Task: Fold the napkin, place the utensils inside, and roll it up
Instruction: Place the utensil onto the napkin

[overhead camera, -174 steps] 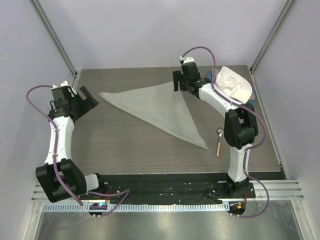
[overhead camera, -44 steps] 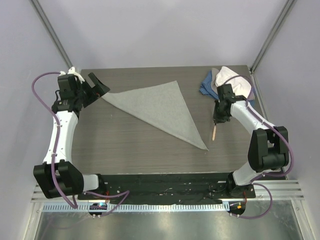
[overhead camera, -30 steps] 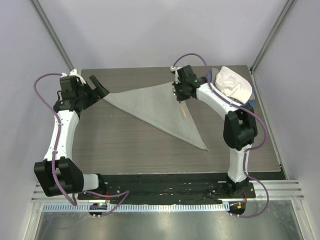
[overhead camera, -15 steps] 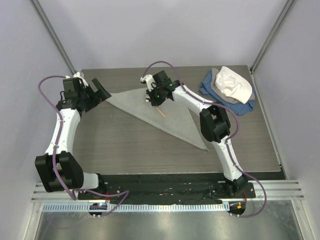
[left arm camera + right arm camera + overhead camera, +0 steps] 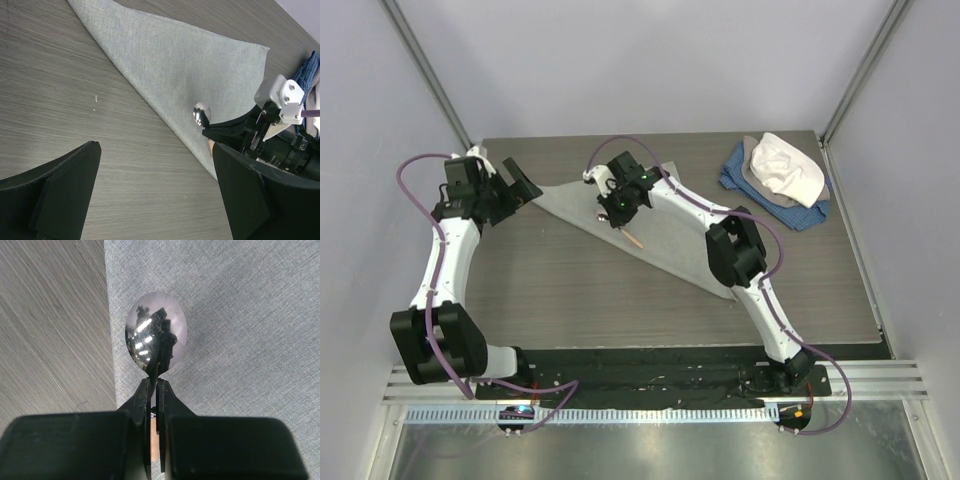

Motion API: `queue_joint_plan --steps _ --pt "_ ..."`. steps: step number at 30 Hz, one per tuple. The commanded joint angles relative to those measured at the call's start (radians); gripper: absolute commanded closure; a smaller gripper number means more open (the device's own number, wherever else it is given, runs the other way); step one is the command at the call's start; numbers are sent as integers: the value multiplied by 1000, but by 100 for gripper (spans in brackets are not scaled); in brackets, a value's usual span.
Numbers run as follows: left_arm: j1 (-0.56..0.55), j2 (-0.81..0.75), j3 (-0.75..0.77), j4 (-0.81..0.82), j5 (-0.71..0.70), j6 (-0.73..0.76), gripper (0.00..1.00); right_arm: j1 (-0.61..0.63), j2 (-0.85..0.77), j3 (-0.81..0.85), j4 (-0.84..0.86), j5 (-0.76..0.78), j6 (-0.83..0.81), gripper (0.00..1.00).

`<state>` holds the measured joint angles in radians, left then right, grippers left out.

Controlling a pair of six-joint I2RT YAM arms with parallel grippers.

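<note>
links white (image 5: pixel 438 265) | joints black (image 5: pixel 430 345) | cables purple (image 5: pixel 400 183) | fingers black (image 5: pixel 60 192)

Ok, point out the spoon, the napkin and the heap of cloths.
spoon (image 5: pixel 155 340), right wrist view, middle of its shiny bowl.
napkin (image 5: pixel 170 65), left wrist view, middle of the grey cloth.
heap of cloths (image 5: pixel 782 168), top external view, white cloth on top.

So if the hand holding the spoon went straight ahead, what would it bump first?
Probably the napkin: the right gripper is shut on the spoon, whose bowl leads, over the cloth just inside its edge. The gap is hard to judge.
</note>
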<state>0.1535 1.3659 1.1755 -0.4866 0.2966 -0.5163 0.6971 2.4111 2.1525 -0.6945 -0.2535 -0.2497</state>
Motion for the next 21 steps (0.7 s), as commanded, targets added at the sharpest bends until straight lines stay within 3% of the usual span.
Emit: queue_joint_plan --steps 1,14,21 --pt "6 -8 -4 34 29 -2 0 1 9 41 -23 -16 -14 99" --pt "6 -18 -10 37 30 -4 0 7 51 53 -34 0 -79 99" --pt "8 -19 -13 42 27 -5 0 18 66 72 -39 11 -82 92"
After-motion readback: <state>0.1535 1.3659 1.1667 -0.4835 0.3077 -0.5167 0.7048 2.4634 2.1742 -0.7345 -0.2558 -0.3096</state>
